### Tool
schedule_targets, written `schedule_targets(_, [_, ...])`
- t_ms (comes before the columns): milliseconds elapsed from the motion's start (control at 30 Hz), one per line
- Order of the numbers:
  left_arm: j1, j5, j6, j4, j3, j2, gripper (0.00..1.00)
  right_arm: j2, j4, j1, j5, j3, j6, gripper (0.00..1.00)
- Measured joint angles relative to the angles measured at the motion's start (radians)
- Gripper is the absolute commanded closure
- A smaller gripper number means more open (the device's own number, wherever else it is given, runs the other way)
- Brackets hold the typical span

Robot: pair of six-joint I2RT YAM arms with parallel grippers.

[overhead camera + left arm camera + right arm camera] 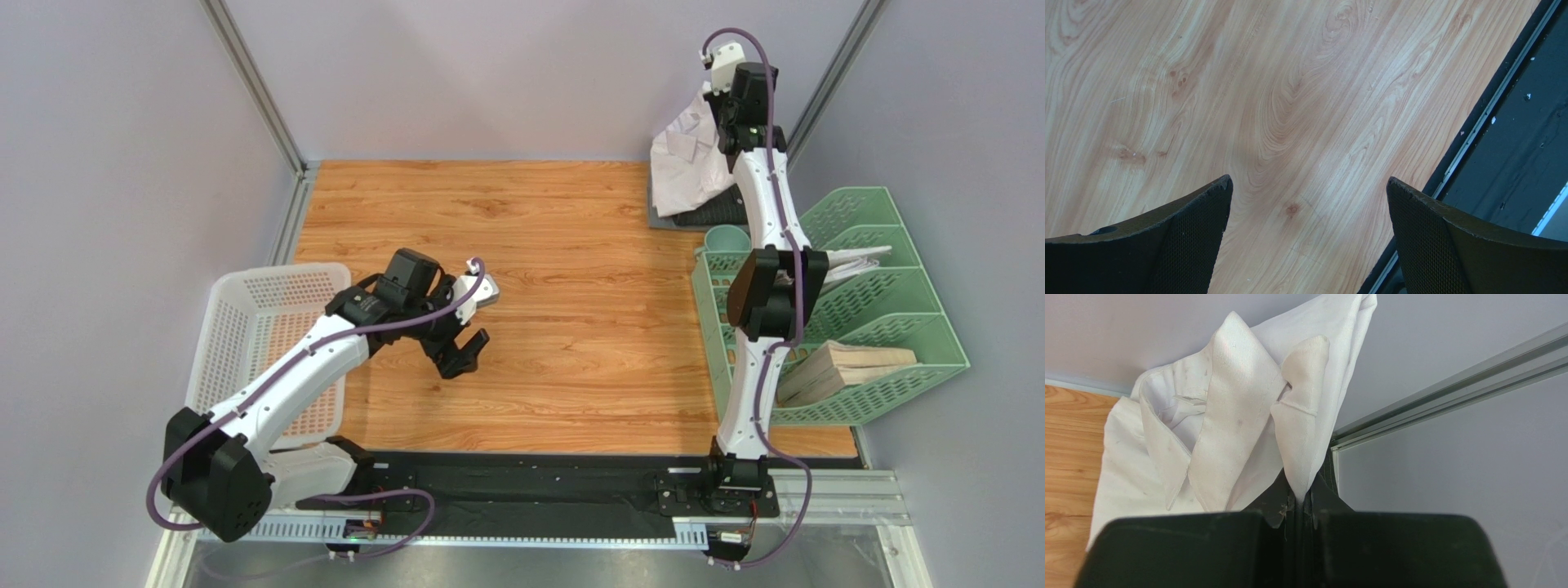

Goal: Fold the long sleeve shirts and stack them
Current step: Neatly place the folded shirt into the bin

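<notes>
- White shirt: fold of its collar/placket area is pinched right at the tips of the R gripper. The rest of the cloth spreads up and to the left of the jaws in the wrist view.
- R jaws pressed together on that cloth, no gap showing between the fingers.
- Overhead: R gripper is at the far right corner of the table, raised. White shirt hangs bunched from it down onto the dark shirt, just left of the arm.
- Shirt's long axis runs from the grip down toward the near-left. Collar end is up at the jaws, lower part fairly flat on the dark shirt. Exact lie of the sleeves can't be told.
- Dark charcoal shirt: only a flat dark edge shows under the white one's near side.
- L gripper is well apart from both shirts, over the left-centre of the table. Jaws spread wide, nothing between them. L wrist view shows bare wood between the fingers.
- Surface: wood-grain table with a black strip along the near edge.
- White mesh basket at left, green file rack at right with papers in its slots.
- Grey walls, metal frame posts at the far corners.
</notes>
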Motion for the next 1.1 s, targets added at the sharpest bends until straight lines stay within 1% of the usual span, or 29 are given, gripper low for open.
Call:
schedule_targets(433, [0.000, 0.008, 0.000, -0.007, 0.000, 0.035, 0.01, 0.113, 0.112, -0.059, -0.029, -0.037, -0.115, 1.00])
schedule_targets(633, [0.001, 0.013, 0.000, -0.013, 0.000, 0.059, 0.01, 0.142, 0.175, -0.087, -0.028, -0.066, -0.167, 1.00])
schedule_targets(700, [0.001, 0.014, 0.000, -0.014, 0.000, 0.064, 0.01, 0.156, 0.197, -0.095, -0.027, -0.066, -0.183, 0.86])
schedule_targets(733, [0.002, 0.015, 0.000, -0.014, 0.000, 0.065, 0.01, 0.165, 0.209, -0.099, -0.026, -0.067, -0.192, 0.75])
schedule_targets(767, [0.005, 0.017, 0.000, -0.016, 0.000, 0.066, 0.01, 0.172, 0.220, -0.102, -0.020, -0.067, -0.201, 0.50])
schedule_targets(800, [0.008, 0.021, 0.000, -0.017, 0.000, 0.067, 0.01, 0.182, 0.231, -0.105, -0.013, -0.067, -0.212, 0.41])
schedule_targets(833, [0.014, 0.026, 0.000, -0.018, 0.000, 0.068, 0.01, 0.191, 0.248, -0.109, -0.003, -0.068, -0.229, 0.34])
schedule_targets(867, [0.020, 0.031, 0.000, -0.020, 0.000, 0.069, 0.01, 0.197, 0.258, -0.111, 0.008, -0.069, -0.232, 0.24])
schedule_targets(933, [0.034, 0.040, 0.000, -0.026, 0.002, 0.071, 0.01, 0.201, 0.276, -0.113, 0.026, -0.069, -0.235, 0.17])
schedule_targets(967, [0.043, 0.046, -0.002, -0.032, 0.003, 0.071, 0.01, 0.201, 0.280, -0.115, 0.034, -0.068, -0.234, 0.09])
schedule_targets(1067, [0.079, 0.068, -0.007, -0.052, 0.022, 0.071, 0.01, 0.201, 0.285, -0.118, 0.045, -0.044, -0.214, 0.03])
schedule_targets(1100, [0.092, 0.076, -0.009, -0.058, 0.031, 0.071, 0.01, 0.199, 0.286, -0.117, 0.045, -0.033, -0.201, 0.02])
